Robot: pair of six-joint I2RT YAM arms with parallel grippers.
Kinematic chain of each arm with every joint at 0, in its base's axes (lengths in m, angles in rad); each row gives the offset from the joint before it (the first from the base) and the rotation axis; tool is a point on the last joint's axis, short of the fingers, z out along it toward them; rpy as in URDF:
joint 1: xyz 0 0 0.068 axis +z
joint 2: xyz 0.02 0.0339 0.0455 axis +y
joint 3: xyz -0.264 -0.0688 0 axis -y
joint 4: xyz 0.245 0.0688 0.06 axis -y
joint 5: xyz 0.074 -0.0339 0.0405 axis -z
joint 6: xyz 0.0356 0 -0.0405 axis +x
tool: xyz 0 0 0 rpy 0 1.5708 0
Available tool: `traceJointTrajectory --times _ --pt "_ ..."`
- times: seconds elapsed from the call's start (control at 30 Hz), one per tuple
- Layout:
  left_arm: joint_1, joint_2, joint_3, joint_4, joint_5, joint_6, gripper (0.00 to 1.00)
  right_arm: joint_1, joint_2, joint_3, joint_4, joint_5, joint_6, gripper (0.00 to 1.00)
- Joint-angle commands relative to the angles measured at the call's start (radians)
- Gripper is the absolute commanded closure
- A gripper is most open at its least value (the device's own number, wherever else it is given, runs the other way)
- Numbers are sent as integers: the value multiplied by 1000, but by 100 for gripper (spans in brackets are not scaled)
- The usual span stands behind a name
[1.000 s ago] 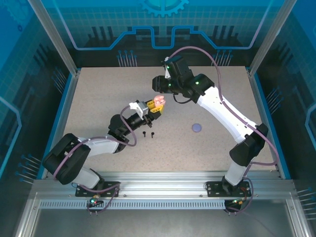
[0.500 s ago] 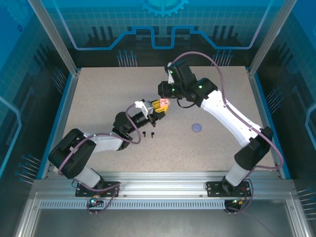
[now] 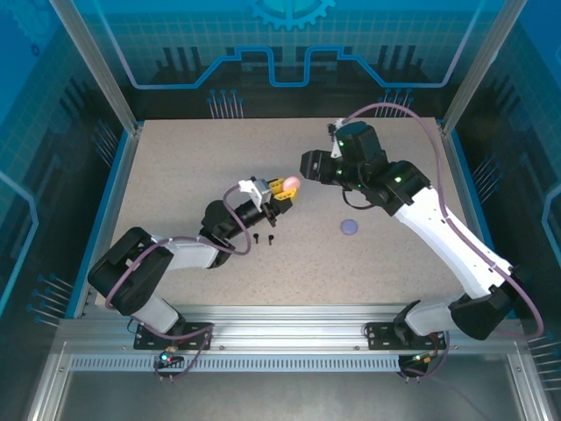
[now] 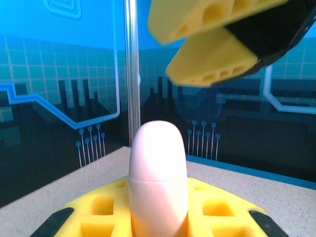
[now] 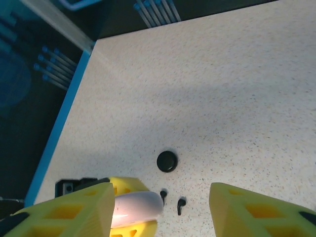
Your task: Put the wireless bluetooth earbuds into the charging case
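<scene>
Top external view recorded both arm bases bolted at the near edge of the table (image 3: 175, 175). The left arm ran low from the near-left corner toward the centre, folded at the elbow, wrist level. Just right of its forearm two black earbuds (image 3: 271, 238) lay loose on the table, side by side and not touching. Right of them, well apart, a lilac round case (image 3: 351, 226) sat closed on the surface.

Farther in, the left gripper (image 3: 280, 190) was clenched on a pink case (image 3: 290, 184), holding it clear of the table with its rounded end pointing right. The right arm rose from the near-right base, stretched far and leftward, then bent at the wrist. The right gripper (image 3: 305, 168) faced the pink case from the far right, near it but not touching, and it was released with nothing between its jaws.

Left wrist view added detail: the pink case (image 4: 158, 182) was shut, its lid seam visible, wedged upright between the yellow fingers (image 4: 98, 217). The right gripper's yellow fingertips (image 4: 212, 64) hung above and beyond it.

Right wrist view showed its own fingers (image 5: 69, 212) spread wide. It also showed a black round case (image 5: 167, 161) on the table near the earbuds, apart from them.
</scene>
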Motion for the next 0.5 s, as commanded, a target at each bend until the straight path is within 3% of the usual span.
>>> traceJointTrajectory --times 0.0,0.23,0.47 --pt "-16 -26 -56 32 -36 -61 100 -15 -47 -69 13 78 34 40" --pt "-116 -57 -97 -125 -118 -137 100 -15 -133 -286 72 130 98 34" --pt "-210 -118 -40 -469 -264 -213 100 -6 -200 -433 99 167 139 33"
